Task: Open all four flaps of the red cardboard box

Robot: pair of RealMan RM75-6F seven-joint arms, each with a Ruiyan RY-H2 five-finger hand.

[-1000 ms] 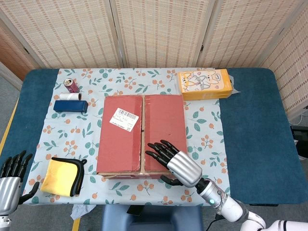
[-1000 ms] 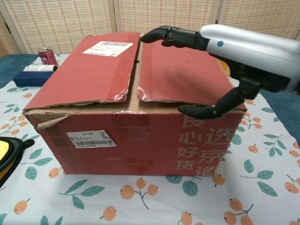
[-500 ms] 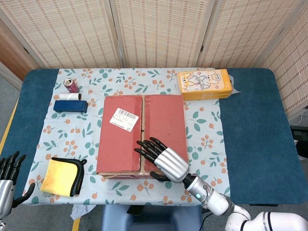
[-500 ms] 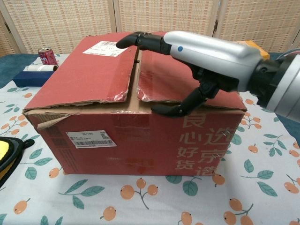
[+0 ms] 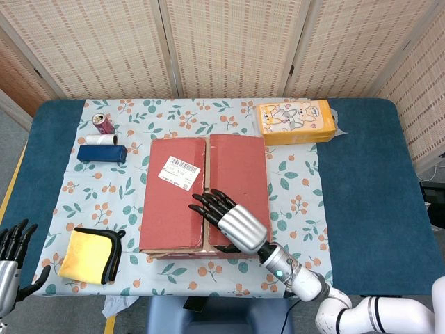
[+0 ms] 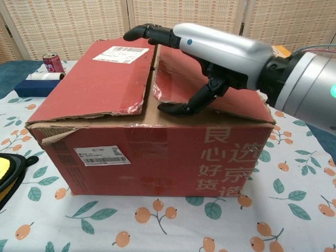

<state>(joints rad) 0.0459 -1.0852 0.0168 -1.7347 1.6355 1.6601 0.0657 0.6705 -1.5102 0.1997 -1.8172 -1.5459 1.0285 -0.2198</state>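
The red cardboard box [image 5: 174, 209] stands mid-table on the floral cloth, with its front wall [image 6: 157, 152] close in the chest view. Its left flap [image 6: 94, 79], bearing a white label, lies flat. My right hand [image 5: 233, 224] reaches over the near part of the top, fingers [image 6: 144, 31] stretched across the middle seam and the thumb at the torn front edge of the right flap [image 6: 181, 76]. That flap's seam edge looks slightly raised. My left hand [image 5: 10, 259] hovers off the table's near left corner, fingers apart, holding nothing.
An orange carton with cartoon cats [image 5: 297, 122] lies behind the box on the right. A soda can [image 5: 101, 122], a white roll [image 5: 102, 140] and a dark blue box [image 5: 101, 154] sit at the back left. A yellow cloth [image 5: 89, 255] lies front left.
My right hand has slid left across the box top, from the right flap to the middle seam. The right flap's seam edge has lifted a little. The left hand has barely moved.
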